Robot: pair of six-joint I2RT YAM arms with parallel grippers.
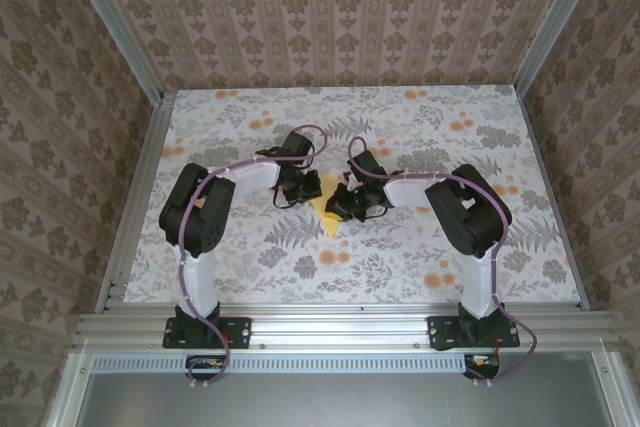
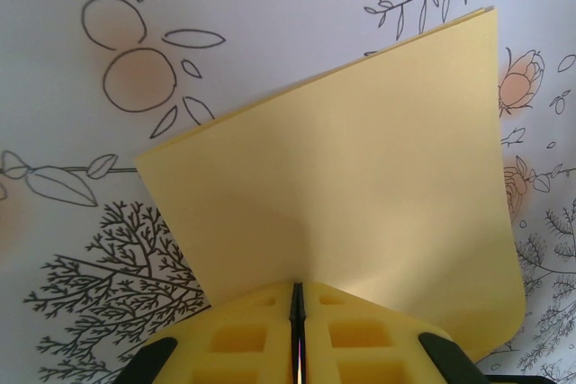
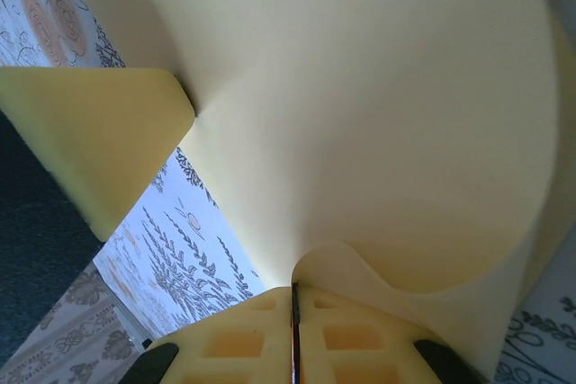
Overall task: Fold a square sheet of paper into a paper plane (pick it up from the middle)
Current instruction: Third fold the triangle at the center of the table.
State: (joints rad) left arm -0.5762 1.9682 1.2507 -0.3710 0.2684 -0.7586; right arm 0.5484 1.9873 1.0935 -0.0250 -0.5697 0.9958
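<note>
The square sheet of paper [image 1: 328,217] is pale yellow and lies on the table's middle, held between both arms. My left gripper [image 1: 305,188] is shut on one edge of it; in the left wrist view the paper [image 2: 360,186] fans out from the closed jaws [image 2: 297,287], and its far edge shows two layers lying together. My right gripper [image 1: 346,203] is shut on another edge. From its closed jaws [image 3: 294,290] the sheet [image 3: 378,105] bulges upward in a curve. A yellow finger of the left gripper [image 3: 99,132] pinches the paper at the left of the right wrist view.
The table [image 1: 420,247] is covered by a floral-print cloth with orange flowers [image 1: 433,278]. Patterned walls and aluminium rails [image 1: 130,197] close it in on three sides. Both arm bases [image 1: 205,327] stand at the near edge.
</note>
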